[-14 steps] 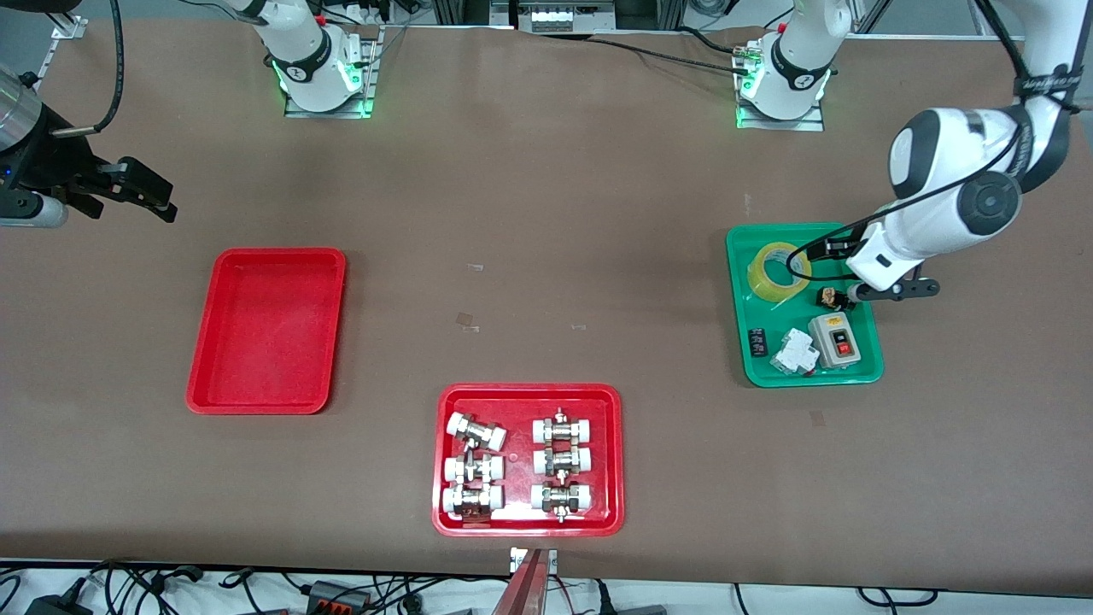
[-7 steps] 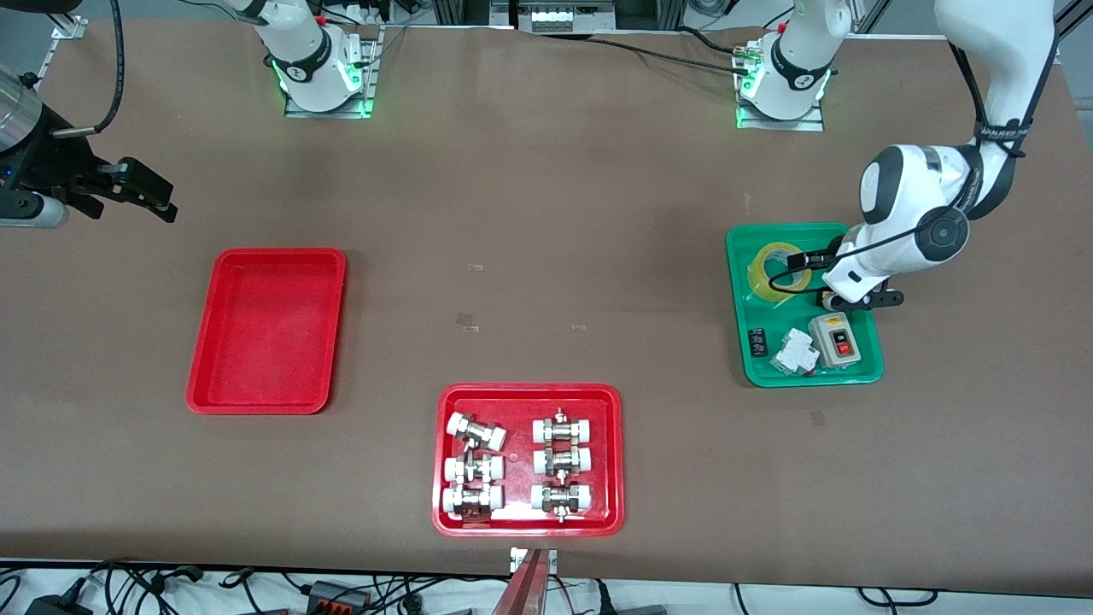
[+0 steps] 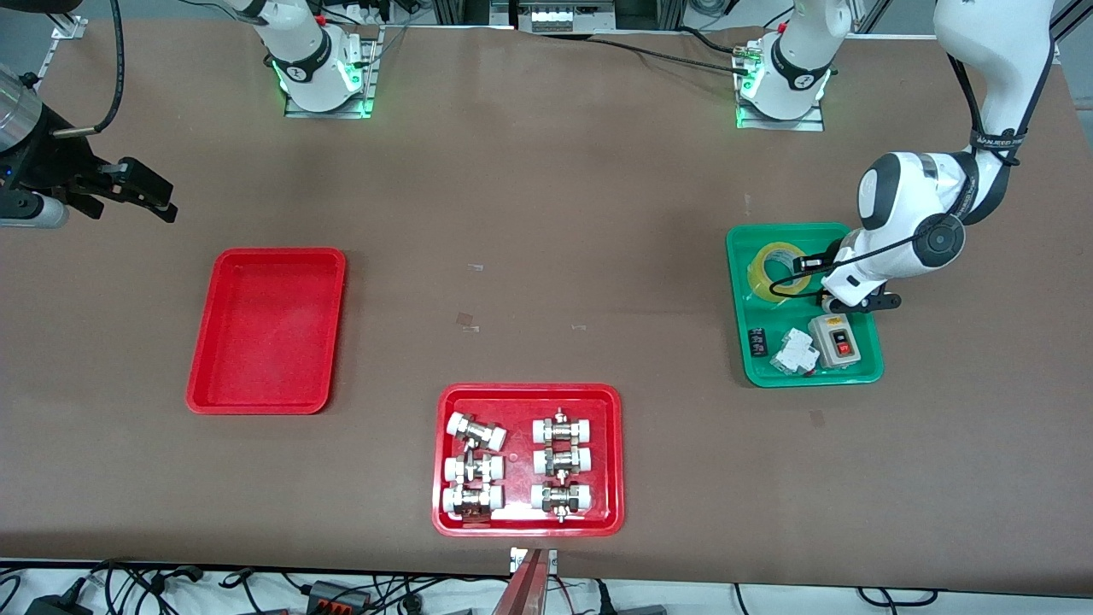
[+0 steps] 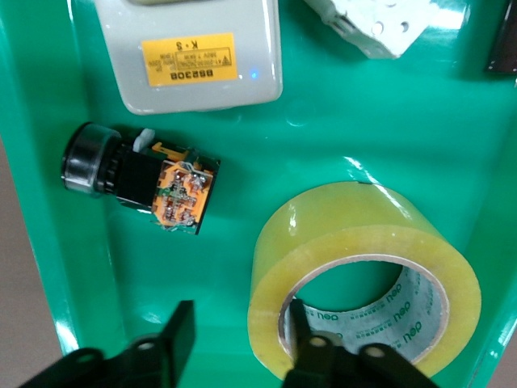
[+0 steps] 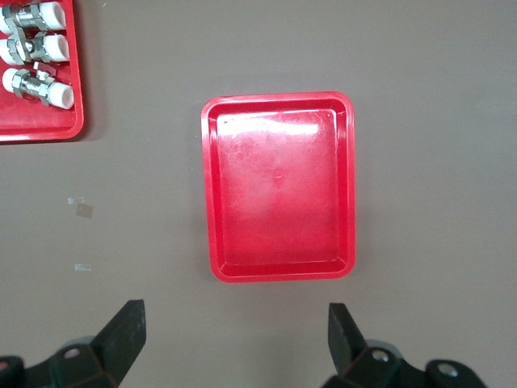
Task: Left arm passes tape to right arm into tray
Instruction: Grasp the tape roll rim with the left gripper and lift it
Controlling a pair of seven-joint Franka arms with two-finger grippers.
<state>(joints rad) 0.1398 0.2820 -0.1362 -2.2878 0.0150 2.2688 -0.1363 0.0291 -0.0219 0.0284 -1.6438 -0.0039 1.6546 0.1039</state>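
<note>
We drop the open left gripper astride the tape wall in the green tray corner, then squeeze at a slight tilt; right gripper waits open over the table's edge.

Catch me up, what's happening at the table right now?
The left gripper is down in the green tray at the left arm's end of the table, open, with one finger inside the core of the tape and the other outside its wall, not yet closed. The tape lies flat in the tray beside a black pushbutton part and a grey switch box. The right gripper waits open over the bare table near the red tray, which holds nothing.
</note>
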